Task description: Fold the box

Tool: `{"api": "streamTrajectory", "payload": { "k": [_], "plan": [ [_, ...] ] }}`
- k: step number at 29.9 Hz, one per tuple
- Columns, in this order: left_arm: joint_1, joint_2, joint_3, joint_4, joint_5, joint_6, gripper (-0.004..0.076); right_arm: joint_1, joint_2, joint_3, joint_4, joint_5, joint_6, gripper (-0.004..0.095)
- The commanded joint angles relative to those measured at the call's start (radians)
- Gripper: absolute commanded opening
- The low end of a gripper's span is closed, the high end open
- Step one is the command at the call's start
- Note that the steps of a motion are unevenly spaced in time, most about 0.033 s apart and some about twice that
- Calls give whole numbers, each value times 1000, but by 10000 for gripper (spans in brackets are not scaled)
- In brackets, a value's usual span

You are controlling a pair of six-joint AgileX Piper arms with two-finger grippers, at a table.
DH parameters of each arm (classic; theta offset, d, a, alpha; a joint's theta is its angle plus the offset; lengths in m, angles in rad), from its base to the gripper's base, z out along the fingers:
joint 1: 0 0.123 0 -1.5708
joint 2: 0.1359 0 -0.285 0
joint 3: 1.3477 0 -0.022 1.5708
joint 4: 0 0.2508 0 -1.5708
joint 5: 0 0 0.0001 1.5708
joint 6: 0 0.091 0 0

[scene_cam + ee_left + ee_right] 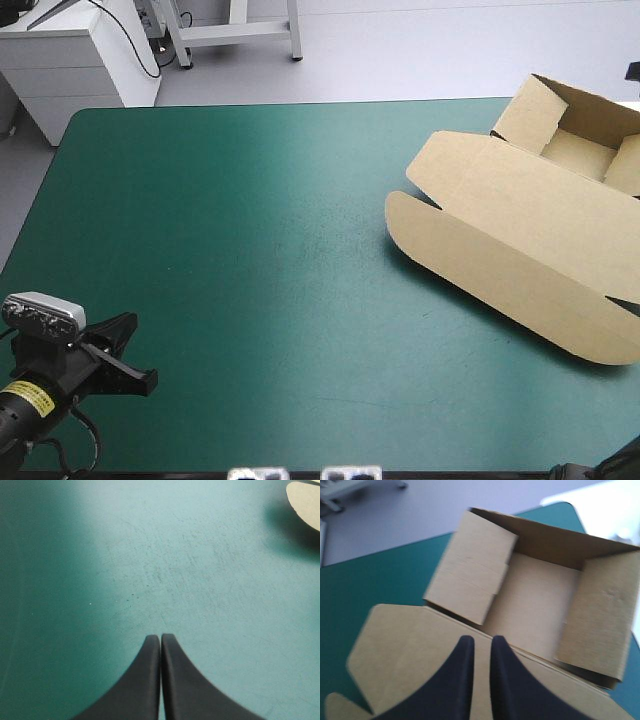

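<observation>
The brown box [520,230] lies at the table's right side as an open tray [578,152] with raised walls, its lid [500,240] spread flat toward the table's middle. My left gripper [128,350] rests near the front left corner, far from the box. In the left wrist view the left gripper [160,636] is shut over bare cover, with a rounded lid corner [306,502] far ahead. My right gripper [482,639] is all but shut with nothing in it, above the lid [410,650], the tray [530,600] ahead of it.
The teal-green cover [250,250] stretches between the left gripper and the box. A white cabinet [80,60] stands beyond the far left corner. The box's right part runs past the high view's right side.
</observation>
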Motion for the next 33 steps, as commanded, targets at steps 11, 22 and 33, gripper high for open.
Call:
{"api": "streamTrajectory", "payload": {
  "k": [11,22,33],
  "plan": [
    [-2,10,-21,-1,-61,-3,-8,358,-449,347,-2,-78,-105,-13],
    [-2,-92,69,-5,-102,-3,-8,569,-943,987,-115,-340,-165,-18],
    [-2,-299,178,-5,-101,19,-8,569,-1356,1464,-204,-593,-94,-20]
  ]
}}
